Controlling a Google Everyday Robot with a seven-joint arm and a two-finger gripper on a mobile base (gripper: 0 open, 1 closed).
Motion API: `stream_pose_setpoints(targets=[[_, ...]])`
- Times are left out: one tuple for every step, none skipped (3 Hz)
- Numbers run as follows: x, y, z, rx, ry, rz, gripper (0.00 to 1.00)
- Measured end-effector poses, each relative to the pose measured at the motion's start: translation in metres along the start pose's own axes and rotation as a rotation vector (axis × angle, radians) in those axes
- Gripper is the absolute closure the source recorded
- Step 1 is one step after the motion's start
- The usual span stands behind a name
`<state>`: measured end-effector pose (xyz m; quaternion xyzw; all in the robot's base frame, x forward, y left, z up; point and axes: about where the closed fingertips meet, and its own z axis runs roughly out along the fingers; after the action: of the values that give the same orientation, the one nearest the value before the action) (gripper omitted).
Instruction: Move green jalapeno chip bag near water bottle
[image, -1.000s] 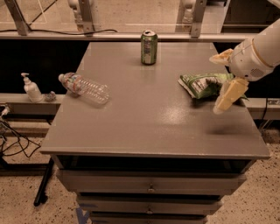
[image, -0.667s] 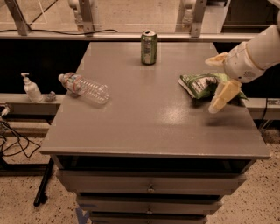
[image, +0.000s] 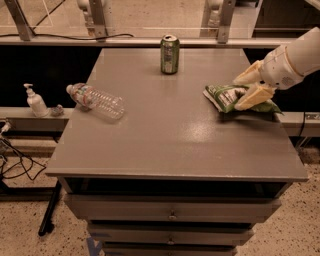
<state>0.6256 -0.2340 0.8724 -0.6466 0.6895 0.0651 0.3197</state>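
Grey table (image: 175, 150), pincer (image: 239, 94) apart over green jalapeno chip bag (image: 220, 95), water bottle (image: 97, 100) far left

Dim, warm — tabletop (image: 150, 150) glare near gripper (image: 236, 95).

Likely a lab or test area: a grey drawer cabinet (image: 175, 145) stands on a speckled floor (image: 25, 227). Loose cables (image: 15, 162) lie at the left. The gripper (image: 240, 93) hangs over the cabinet's right side.
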Motion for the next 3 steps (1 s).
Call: stream_pose_setpoints(targets=[[-0.006, -0.007, -0.006, 0.019, -0.010, -0.009, 0.64], [-0.025, -0.005, -0.008, 0.021, -0.015, -0.009, 0.88], [-0.059, 0.006, -0.003, 0.010, -0.021, -0.003, 1.00]])
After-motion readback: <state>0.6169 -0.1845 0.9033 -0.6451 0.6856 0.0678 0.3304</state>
